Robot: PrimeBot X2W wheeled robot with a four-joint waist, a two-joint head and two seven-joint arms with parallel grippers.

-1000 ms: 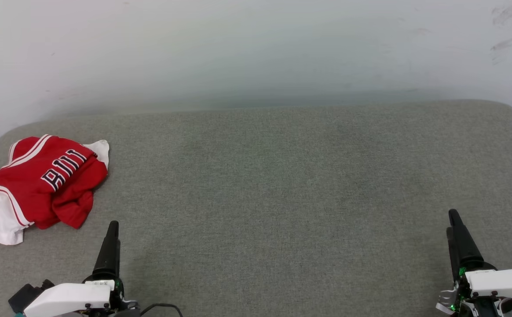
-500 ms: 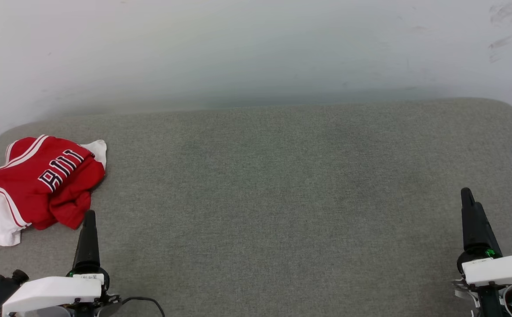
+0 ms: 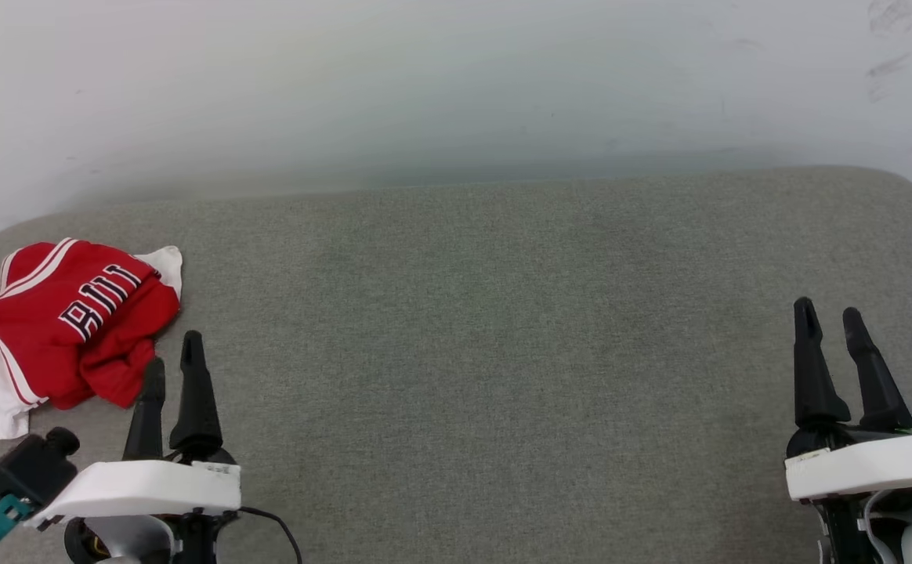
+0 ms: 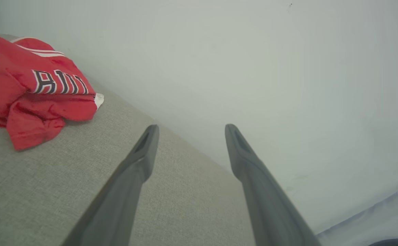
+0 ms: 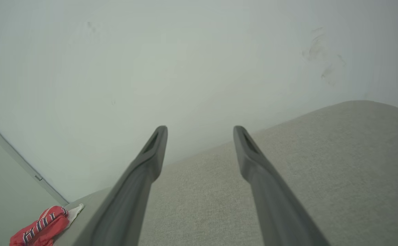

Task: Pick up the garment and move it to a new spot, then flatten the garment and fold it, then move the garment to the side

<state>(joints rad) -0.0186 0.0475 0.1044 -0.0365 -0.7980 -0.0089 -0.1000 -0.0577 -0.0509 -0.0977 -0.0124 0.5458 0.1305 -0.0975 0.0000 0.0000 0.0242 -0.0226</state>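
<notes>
The head view gives one red garment [image 3: 64, 321], crumpled at the far left corner of the grey cushion [image 3: 503, 352], and two grippers: the left gripper [image 3: 172, 351] just beside the garment, the right gripper [image 3: 826, 309] well apart on the other side. Each wrist view adds the wide gap between its two fingers, spread and holding nothing. The left wrist view also brings the garment's black letters near.

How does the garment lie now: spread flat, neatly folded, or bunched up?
Bunched up: the garment lies crumpled on the grey surface, lettering creased, red cloth doubled over itself.
</notes>
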